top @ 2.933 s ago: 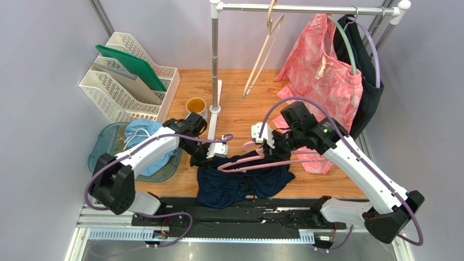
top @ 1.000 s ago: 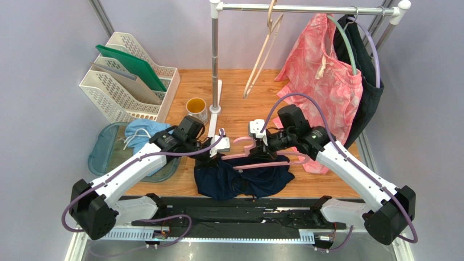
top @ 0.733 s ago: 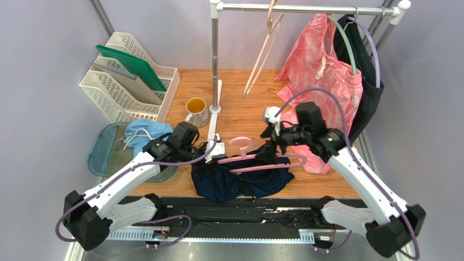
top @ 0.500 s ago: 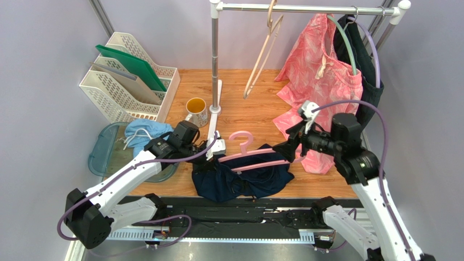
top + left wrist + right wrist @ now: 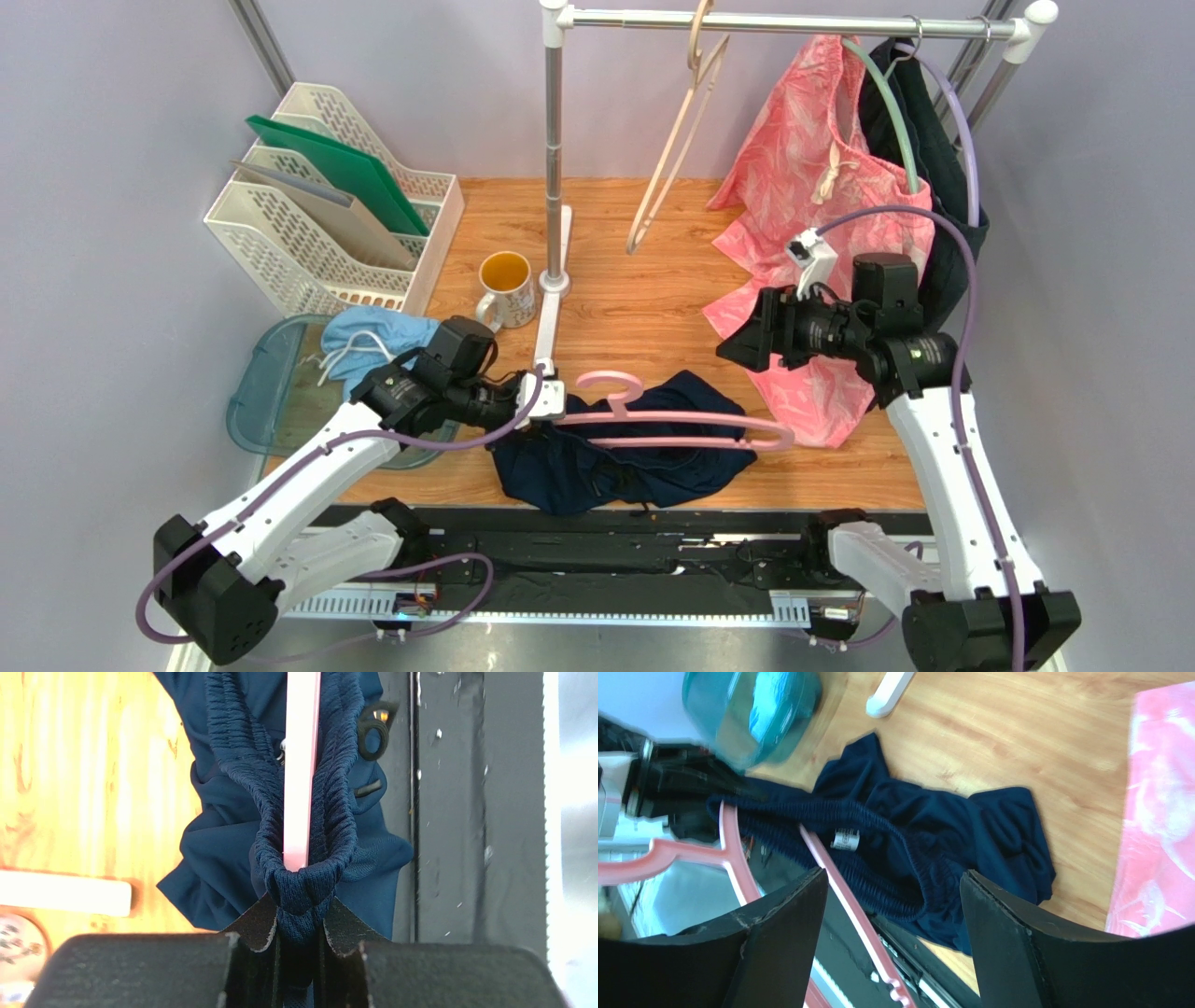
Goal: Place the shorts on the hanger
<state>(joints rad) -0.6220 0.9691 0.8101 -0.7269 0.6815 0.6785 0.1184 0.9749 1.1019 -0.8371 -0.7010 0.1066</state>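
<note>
Shorts [image 5: 631,462]: soft, limp, light. Best pinched at waistband, as in left gripper's [image 5: 298,927] tight clamp; right gripper [image 5: 892,878] agape, empty.

The wooden surface [image 5: 631,301] carries a white file rack [image 5: 330,210] at the far left, a yellow mug [image 5: 504,284] beside the rail stand's white foot [image 5: 547,315], a teal tray [image 5: 255,395], and navy shorts [image 5: 617,469] at the near edge.

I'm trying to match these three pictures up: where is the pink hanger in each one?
Top view: the hanger lies just below the middle, across the navy shorts.
Left wrist view: hanger is a pink bar at top centre, inside the waistband.
Right wrist view: hanger is at lower left, slanting downward.
Shared landmark: the shorts.
</note>
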